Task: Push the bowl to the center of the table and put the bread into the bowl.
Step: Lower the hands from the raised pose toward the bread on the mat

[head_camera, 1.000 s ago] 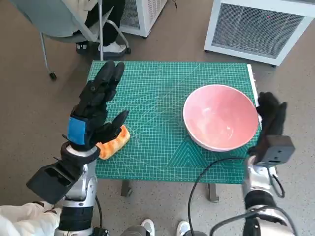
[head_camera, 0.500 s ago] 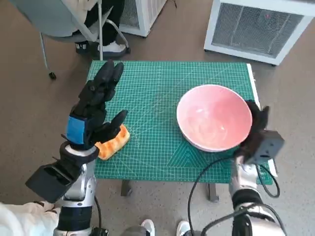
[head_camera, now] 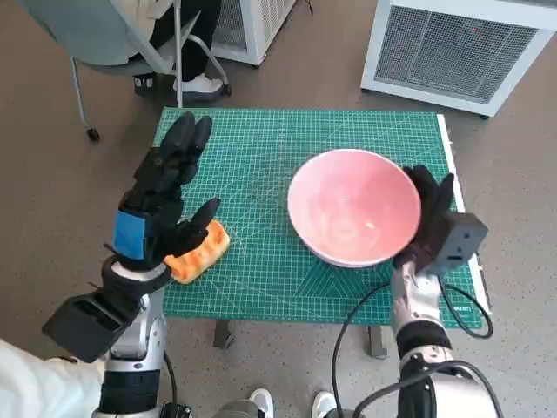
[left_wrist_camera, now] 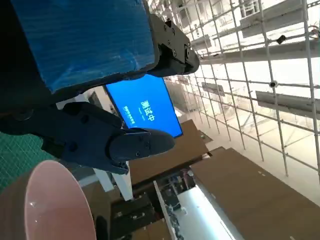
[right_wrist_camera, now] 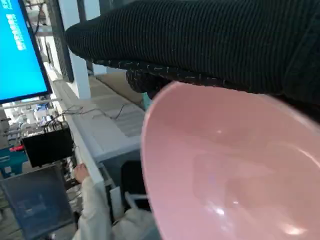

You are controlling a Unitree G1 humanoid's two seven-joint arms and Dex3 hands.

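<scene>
Head view: the pink bowl [head_camera: 354,206] is seen right of the green cutting mat's [head_camera: 261,148] middle, with the gloved right hand [head_camera: 426,218] laid flat against its outer wall, fingers apart, nothing grasped; the push is judged partly done (the centre is not yet reached); the bread [head_camera: 197,252] lies near the mat's front left edge, outside the bowl; the left hand [head_camera: 164,196] is raised above it, fingers spread, empty; the bread's transfer remains undone.

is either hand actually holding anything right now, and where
Nothing is held. The right hand presses flat against the pink bowl's outer side; the left hand hovers open above the bread.
</scene>
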